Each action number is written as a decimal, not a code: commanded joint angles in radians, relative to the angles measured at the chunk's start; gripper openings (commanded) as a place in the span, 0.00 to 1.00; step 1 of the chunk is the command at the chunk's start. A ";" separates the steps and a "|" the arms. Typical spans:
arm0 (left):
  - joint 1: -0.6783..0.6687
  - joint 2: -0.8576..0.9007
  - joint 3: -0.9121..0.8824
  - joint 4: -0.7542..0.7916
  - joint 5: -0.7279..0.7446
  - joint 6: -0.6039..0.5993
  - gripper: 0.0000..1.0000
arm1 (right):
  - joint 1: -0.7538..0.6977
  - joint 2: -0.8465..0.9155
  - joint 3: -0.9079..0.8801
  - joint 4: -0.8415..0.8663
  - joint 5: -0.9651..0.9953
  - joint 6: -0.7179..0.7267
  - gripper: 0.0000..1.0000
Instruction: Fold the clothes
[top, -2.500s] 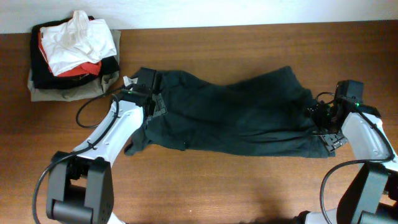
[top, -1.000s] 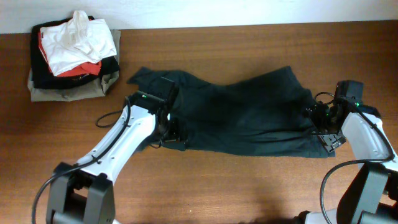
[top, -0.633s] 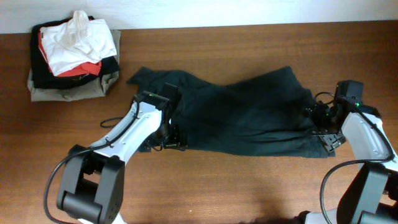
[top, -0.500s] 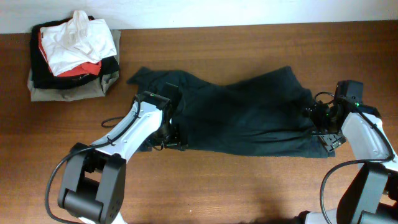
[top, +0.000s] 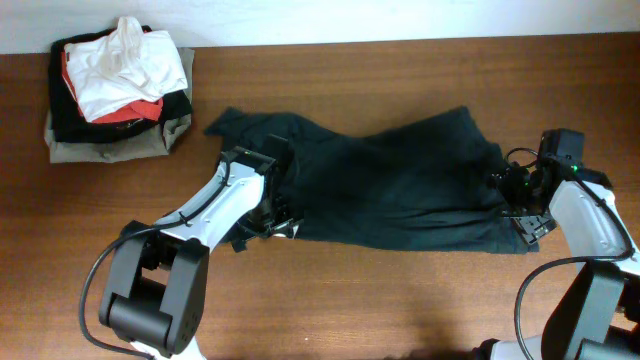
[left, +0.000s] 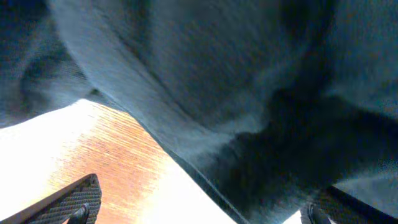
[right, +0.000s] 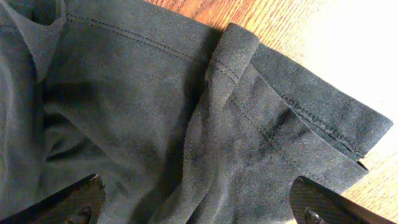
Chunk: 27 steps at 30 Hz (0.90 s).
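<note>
A dark green-black garment (top: 390, 180) lies spread and rumpled across the middle of the brown table. My left gripper (top: 275, 222) is open at the garment's front left edge; in the left wrist view its two fingers (left: 196, 210) straddle the cloth's hem (left: 186, 155) over bare wood. My right gripper (top: 515, 195) is open over the garment's right end; in the right wrist view its fingers (right: 199, 208) stand wide apart above a folded hem with stitching (right: 267, 118). Neither gripper holds cloth.
A pile of folded clothes (top: 118, 85), white, red, black and khaki, sits at the back left corner. A light wall runs along the table's far edge. Bare wood (top: 400, 300) lies in front of the garment.
My left arm has swung from the garment's upper left corner down to its front left edge, and that upper corner now lies flat. The right arm has not moved.
</note>
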 joint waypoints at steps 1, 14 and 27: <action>0.004 0.013 -0.007 0.025 -0.053 -0.151 0.99 | 0.006 0.007 0.016 0.003 0.003 -0.003 0.99; 0.005 0.052 -0.013 0.127 -0.057 -0.198 0.98 | 0.006 0.007 0.016 0.007 0.003 -0.003 0.99; 0.004 0.052 -0.002 0.135 -0.212 -0.132 0.35 | 0.006 0.007 0.016 0.014 0.003 -0.003 0.99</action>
